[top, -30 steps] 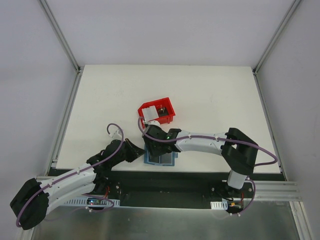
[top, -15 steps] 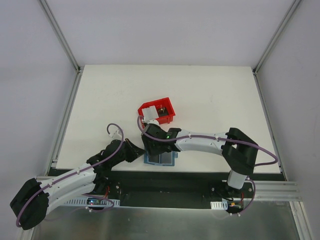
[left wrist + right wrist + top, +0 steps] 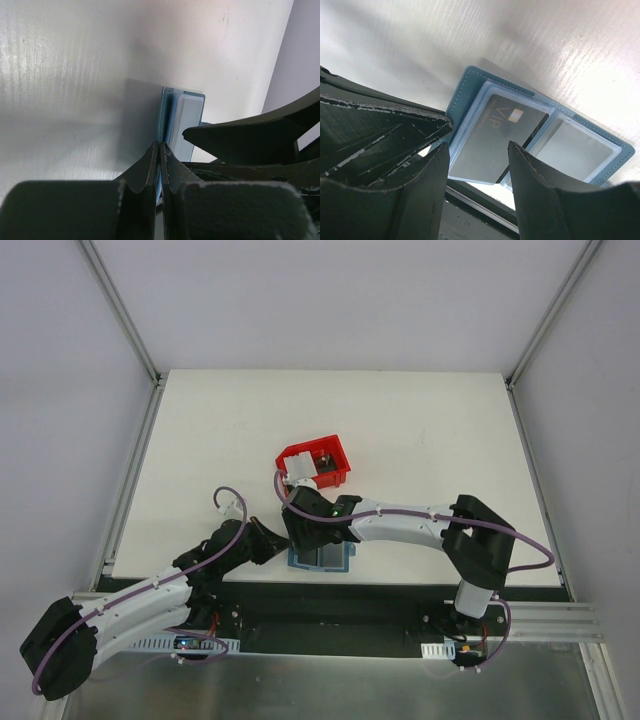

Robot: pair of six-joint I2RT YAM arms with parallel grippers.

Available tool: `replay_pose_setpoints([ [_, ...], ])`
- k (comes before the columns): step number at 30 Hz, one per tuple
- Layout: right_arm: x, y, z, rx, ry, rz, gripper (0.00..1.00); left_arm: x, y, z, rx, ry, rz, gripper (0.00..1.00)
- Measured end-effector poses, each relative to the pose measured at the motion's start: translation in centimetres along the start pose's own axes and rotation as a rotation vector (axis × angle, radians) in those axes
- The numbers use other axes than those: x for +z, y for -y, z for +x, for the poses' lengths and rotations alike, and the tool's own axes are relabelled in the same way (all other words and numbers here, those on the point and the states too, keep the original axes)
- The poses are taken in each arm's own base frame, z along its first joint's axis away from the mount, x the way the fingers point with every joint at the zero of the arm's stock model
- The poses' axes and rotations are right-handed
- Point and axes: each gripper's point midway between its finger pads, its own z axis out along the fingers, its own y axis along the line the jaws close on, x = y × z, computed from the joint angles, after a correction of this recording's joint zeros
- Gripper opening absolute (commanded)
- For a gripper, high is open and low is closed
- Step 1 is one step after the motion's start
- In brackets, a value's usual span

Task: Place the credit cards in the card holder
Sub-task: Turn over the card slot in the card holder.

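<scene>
Apparently the left pincer (image 3: 160, 150) is clamped on the cover edge of the card holder (image 3: 320, 559), which lies spread at the near edge of the counter (image 3: 420, 440). Right pincer (image 3: 477, 165) gapes empty over a dark card (image 3: 495, 135) pocketed there. Thin, stiff, slick: grip by edges.

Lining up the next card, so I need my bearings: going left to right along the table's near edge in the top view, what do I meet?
In order: left claw → card holder → right arm's elbow. The right claw and red bin share the holder's span, so they are left out.
</scene>
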Motion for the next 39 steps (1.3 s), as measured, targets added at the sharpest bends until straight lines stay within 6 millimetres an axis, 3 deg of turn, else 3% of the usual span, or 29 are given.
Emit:
replay_pose_setpoints([
  [39,0.5,1.6,0.5,-0.019,-0.011,0.076,0.46,0.0,-0.3,0.1,0.0,-0.004,-0.014,0.0],
])
